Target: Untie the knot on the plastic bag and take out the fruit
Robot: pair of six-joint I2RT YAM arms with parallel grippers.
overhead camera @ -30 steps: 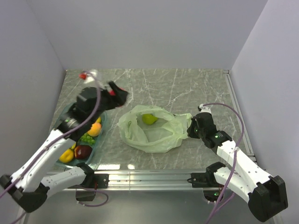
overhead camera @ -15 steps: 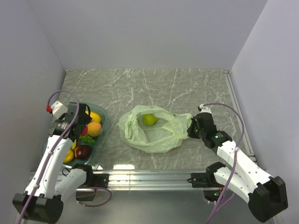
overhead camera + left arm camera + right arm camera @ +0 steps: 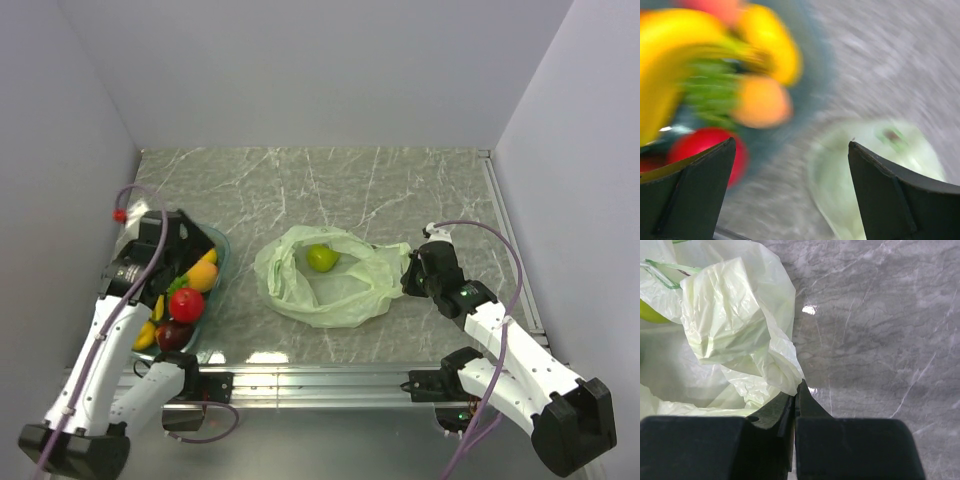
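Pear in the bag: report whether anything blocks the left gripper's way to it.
Nothing appears to lie over the pear; it shows through the plastic bag's open mouth. The open left gripper hangs over the tray. Between them stand the tray's rim and the bag's left wall, so a reach from above looks unobstructed.

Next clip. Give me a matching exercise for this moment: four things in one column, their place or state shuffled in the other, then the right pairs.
Column one
1. left end effector
2. right end effector
3. small green pear
4. bright red round fruit

Column two
A. inside the thin pale-green plastic bag
B. shut on the bag's edge
C. in the teal-blue transparent tray
D. open, holding nothing

Pairs: 1-D, 2-B, 3-A, 4-C
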